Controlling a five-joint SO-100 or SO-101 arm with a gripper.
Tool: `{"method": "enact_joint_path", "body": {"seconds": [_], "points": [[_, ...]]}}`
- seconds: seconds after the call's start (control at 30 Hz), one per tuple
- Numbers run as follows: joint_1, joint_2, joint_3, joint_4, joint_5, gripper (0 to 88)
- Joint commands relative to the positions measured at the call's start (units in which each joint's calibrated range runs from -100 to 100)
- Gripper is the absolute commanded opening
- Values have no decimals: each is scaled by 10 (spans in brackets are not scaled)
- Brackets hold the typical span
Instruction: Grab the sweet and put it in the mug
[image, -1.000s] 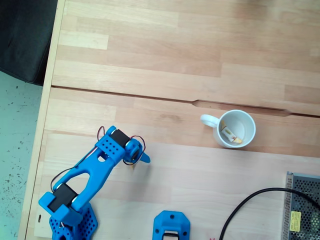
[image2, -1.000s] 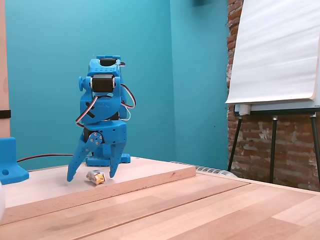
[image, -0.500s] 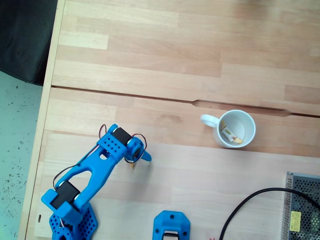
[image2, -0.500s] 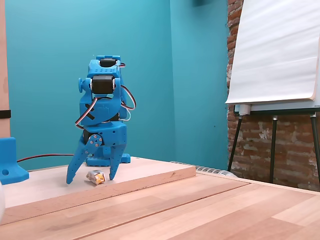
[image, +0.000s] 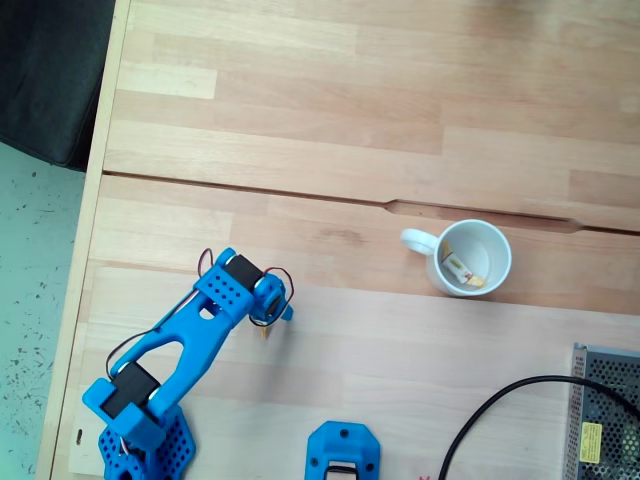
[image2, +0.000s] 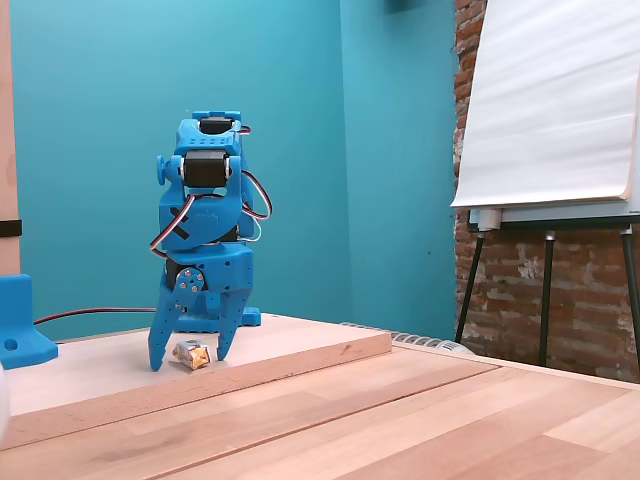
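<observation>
The tool (image2: 190, 360) stands slightly parted around the sweet (image2: 190, 353), contact unclear; mug (image: 470, 258) well apart.

Sweet (image2: 190, 353) on board (cream wrapper, orange ends); white mug (image: 471, 258) upright, apart.

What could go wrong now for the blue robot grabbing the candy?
The small cream-wrapped sweet sits low between the blue gripper's narrowing jaws, so it could slip or squirt out. The white ceramic mug stands far off, so the sweet might drop on the way. Another sweet already lies inside that mug.
</observation>
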Motion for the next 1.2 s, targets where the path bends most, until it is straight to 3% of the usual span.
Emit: {"method": "enact_joint_path", "body": {"seconds": [0.0,0.53,0.8,1.17], "points": [[-3,-7,-31,-1,3,218],[-2,-9,-31,-1,7,23],[12,-50,-76,0,9,45],[135,-106,-233,-1,10,56]]}}
